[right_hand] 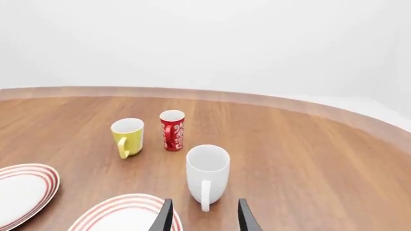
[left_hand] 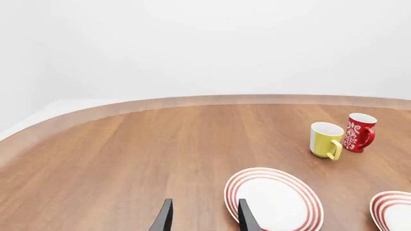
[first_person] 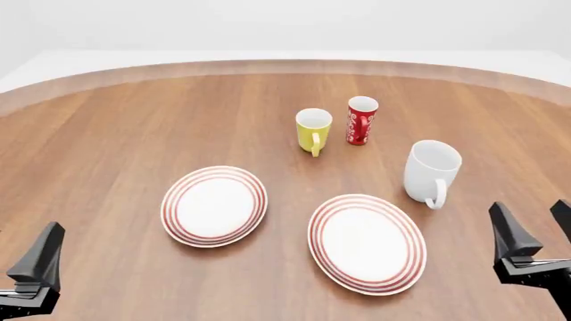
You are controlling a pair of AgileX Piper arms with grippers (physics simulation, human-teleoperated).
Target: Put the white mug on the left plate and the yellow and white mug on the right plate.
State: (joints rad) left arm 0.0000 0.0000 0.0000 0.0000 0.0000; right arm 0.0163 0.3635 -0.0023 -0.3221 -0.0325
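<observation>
White mug plain, unlabelled, upright, loop handle shown, yellow and white mug beside red patterned cup, left gripper and right gripper seen parted, empty.

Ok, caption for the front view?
Three mugs and two empty plates: white mug beside right plate, yellow and white mug behind.

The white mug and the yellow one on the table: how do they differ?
The white mug is plain white all over and clearly bigger; the yellow and white mug is yellow outside, white inside. The white mug stands alone by the right plate; the yellow one stands close beside a red patterned cup, farther back. Both are upright, empty, handles toward the camera.
</observation>
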